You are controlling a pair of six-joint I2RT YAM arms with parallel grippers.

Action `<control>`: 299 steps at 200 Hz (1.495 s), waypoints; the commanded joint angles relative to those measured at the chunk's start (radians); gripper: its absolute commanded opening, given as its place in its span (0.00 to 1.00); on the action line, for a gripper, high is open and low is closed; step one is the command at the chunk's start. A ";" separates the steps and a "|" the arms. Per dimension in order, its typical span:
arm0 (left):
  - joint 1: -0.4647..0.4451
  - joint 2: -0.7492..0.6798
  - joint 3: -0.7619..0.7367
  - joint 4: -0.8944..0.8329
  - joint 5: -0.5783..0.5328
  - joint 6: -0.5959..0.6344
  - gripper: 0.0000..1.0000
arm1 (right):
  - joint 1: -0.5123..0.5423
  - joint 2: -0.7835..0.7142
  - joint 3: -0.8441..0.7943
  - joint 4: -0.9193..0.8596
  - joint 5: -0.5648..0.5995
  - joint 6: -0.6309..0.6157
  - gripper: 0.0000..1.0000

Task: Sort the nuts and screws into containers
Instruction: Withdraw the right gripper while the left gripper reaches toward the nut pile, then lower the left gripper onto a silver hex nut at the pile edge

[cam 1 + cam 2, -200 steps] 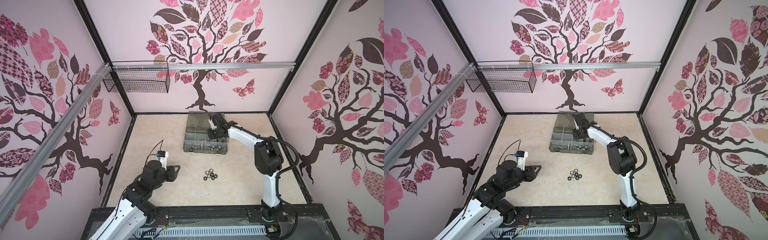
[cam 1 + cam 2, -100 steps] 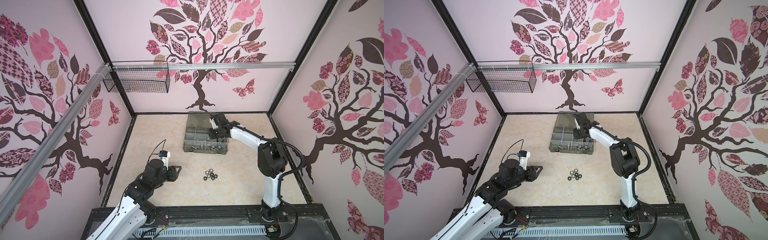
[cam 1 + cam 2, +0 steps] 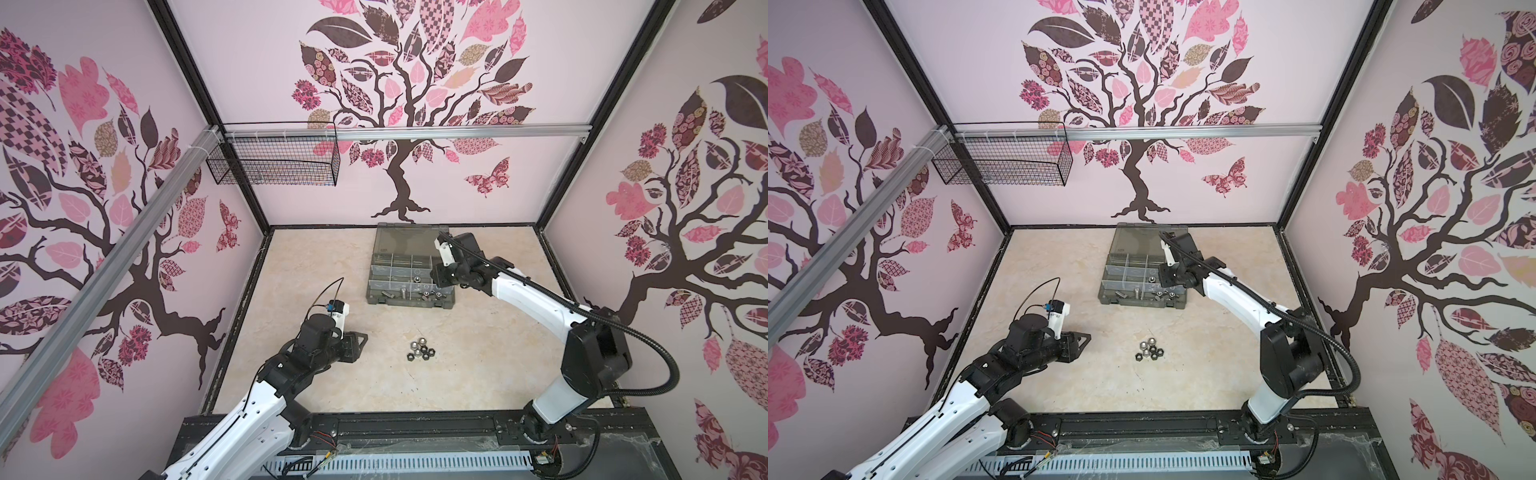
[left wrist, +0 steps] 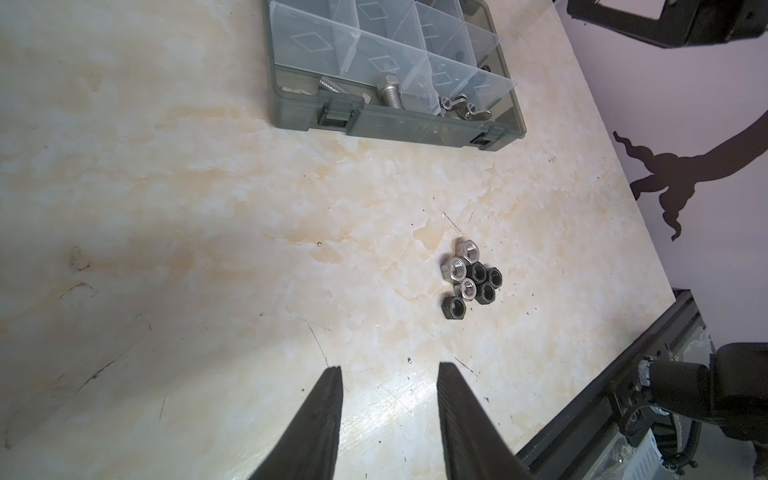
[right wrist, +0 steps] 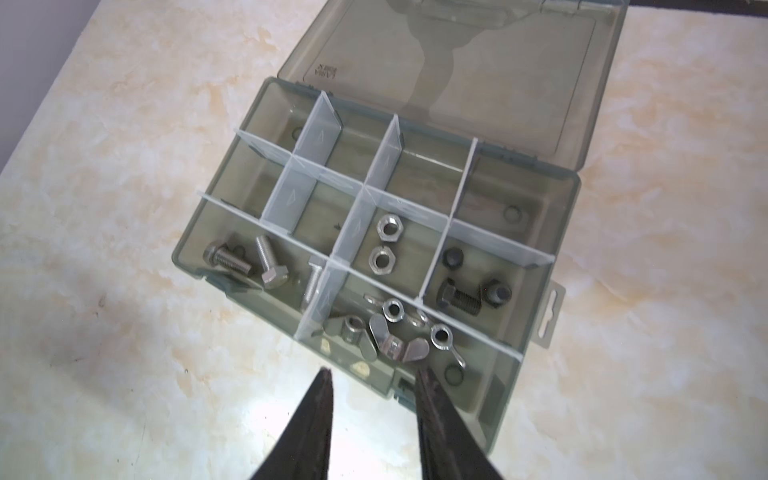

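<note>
Pale pink walls (image 3: 457, 195) printed with brown trees and pink patterned leaves; cream marbled counter (image 3: 478, 386)
The organizer case (image 5: 552, 232) is smoky grey-green with pale translucent dividers (image 5: 386, 153); the screws (image 5: 274, 277) are shiny silver, beside several black screws (image 5: 459, 299); the loose nuts (image 4: 471, 277) are silver and black; black wire basket (image 3: 282, 166); white arms (image 3: 536, 303) with black joints

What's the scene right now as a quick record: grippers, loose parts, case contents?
left gripper: open, empty, over bare table, short of the loose nuts
right gripper: open, empty, over the organizer case's latch edge
loose nuts: seven clustered on table, three silver, four black
organizer case: lid open
latch-side row: silver screws; wing nuts
middle row: two silver hex nuts; black screws
</note>
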 commanded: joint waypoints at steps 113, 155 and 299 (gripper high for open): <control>-0.297 0.629 0.271 0.122 -0.136 0.203 0.41 | -0.005 -0.374 -0.436 0.053 0.068 0.118 0.39; -0.342 0.853 0.414 0.127 -0.142 0.246 0.41 | -0.007 -0.427 -0.465 0.035 0.073 0.119 0.39; -0.366 1.089 0.555 0.097 -0.180 0.282 0.40 | -0.007 -0.442 -0.468 0.016 0.075 0.115 0.40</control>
